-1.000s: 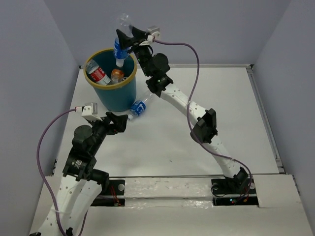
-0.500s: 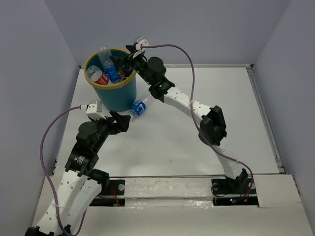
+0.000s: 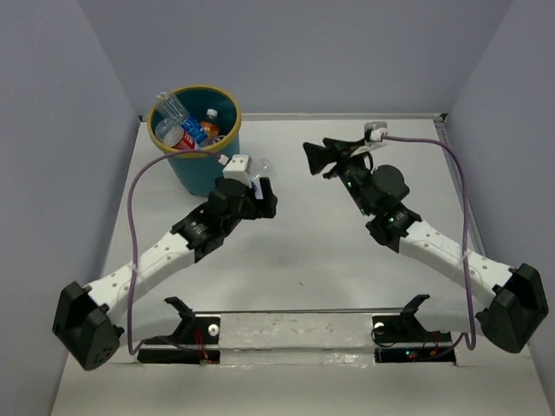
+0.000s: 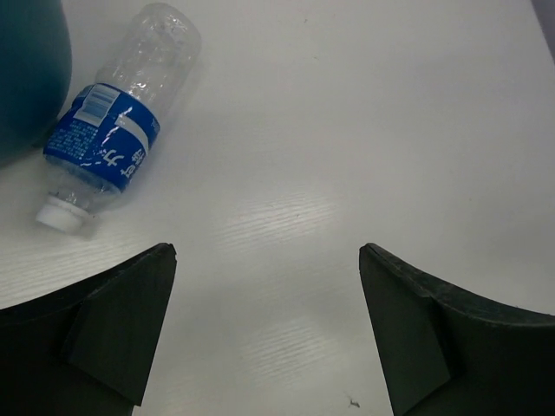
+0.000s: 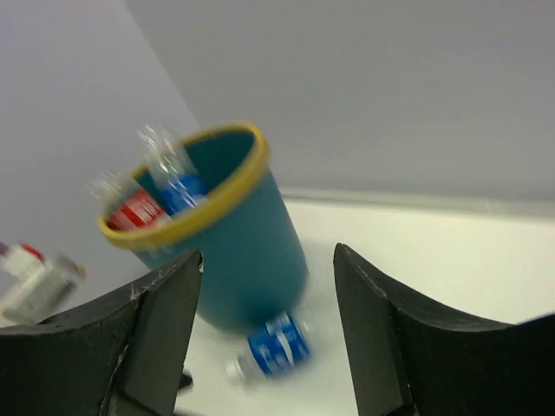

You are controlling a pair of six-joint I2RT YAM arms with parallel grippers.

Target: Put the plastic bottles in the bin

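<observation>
- Left pincer (image 4: 267,260) hangs low over the worktop (image 3: 347,260), its jaws spread wide with nothing between them.
- Just ahead of it, off towards the far left corner, lies the loose bottle (image 4: 108,139). It is clear with a blue label and lies flat on its side at the foot of the bin (image 3: 199,169), touching it or very nearly; I can't tell which.
- The bin stands in that far left corner. The binned bottles (image 3: 186,130) show above its rim, one of them red-labelled and one a clear base poking up.
- From the left wrist, the loose bottle's long axis runs on a slant. Its white cap (image 4: 61,212) is nearest the pincer's left-hand finger, and the clear base points away.
- The gap between the fingers sits beside the bottle, not over it.
- Right pincer (image 5: 266,256) is open and empty too, up off the worktop near the middle of the far edge and well apart from the bottle.
- I'd say the left arm is nearer and has the pick. It would need to slide towards the bin and turn so its fingers cross the label rather than run along it, and the bin wall looks likely to crowd one finger.
</observation>
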